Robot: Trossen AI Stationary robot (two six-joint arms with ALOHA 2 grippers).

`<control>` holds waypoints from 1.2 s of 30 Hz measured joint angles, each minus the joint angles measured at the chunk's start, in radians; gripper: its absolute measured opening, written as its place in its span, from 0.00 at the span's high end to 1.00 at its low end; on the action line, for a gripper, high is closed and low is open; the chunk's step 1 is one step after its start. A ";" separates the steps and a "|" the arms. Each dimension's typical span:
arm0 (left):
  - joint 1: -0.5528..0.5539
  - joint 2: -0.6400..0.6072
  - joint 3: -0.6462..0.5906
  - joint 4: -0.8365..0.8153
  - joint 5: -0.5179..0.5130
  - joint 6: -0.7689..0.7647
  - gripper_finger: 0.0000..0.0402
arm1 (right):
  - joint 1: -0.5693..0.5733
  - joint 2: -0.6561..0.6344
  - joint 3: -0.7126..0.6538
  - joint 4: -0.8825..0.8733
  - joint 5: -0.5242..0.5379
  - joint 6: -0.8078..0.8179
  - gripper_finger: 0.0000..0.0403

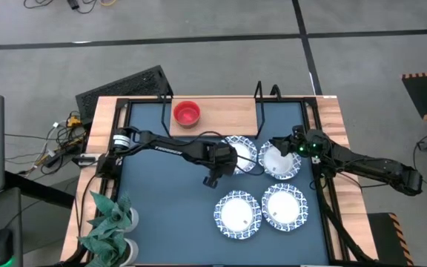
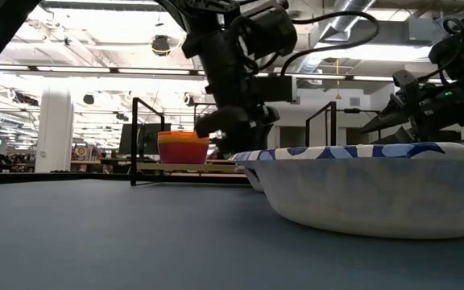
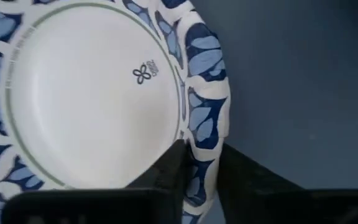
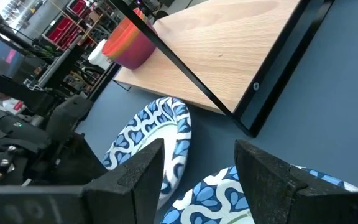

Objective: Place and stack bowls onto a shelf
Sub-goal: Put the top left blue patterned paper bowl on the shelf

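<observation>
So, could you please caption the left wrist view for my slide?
Left gripper pinching the blue patterned rim of a white bowl on the dark tabletop.

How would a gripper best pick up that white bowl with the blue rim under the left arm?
By its thin patterned rim, coming down from above with one finger inside and one outside. The white bowl sits upright and is too wide to span, so the rim is the only part that fits. The left gripper is doing just that, its fingers astride the rim on the bowl's left side.
</observation>
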 joint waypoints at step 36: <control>0.023 -0.254 0.020 0.013 -0.253 -0.180 1.00 | 0.000 0.000 0.000 0.000 0.002 -0.001 0.45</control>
